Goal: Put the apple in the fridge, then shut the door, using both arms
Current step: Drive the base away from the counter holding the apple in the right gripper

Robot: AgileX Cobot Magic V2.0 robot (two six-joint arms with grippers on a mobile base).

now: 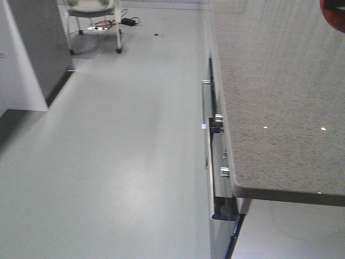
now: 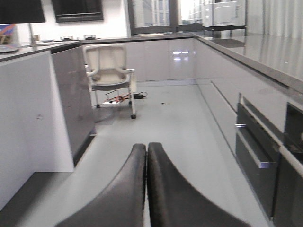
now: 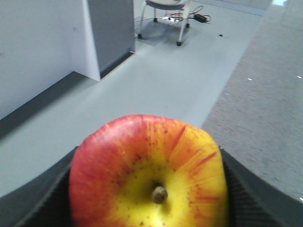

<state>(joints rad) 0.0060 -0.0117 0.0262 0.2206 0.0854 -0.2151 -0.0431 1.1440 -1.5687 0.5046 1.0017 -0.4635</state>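
Room: kitchen aisle on my feeds, pale grey floor (image 1: 124, 162) running away from me, all a little soft and blurred.
Far left: island cabinet (image 2: 47, 109), white end panel, dark grey side; the front camera cuts off its top.
Back of aisle: white chair (image 2: 110, 71) on castors, cables (image 2: 125, 97) on the floor under it. The front view shows only its legs and seat edge.
Left gripper (image 2: 147, 147): fingers pressed together, no gap between them, nothing in them. It hangs over open floor.
Right of aisle: dark appliance fronts (image 2: 255, 156) with bar handles, too blurred for me to say what they are.
Counter (image 1: 280, 97): grey speckled top filling the right of the front view, cut off on the far side.
Apple (image 3: 149, 175): red with a yellow patch round the stem, filling the right wrist view, over the counter's edge. The front camera catches only a red sliver in its top right corner.
Right gripper (image 3: 147, 198): dark fingers (image 3: 33, 208) clamped on either flank of the apple; fingertips hidden behind the fruit.
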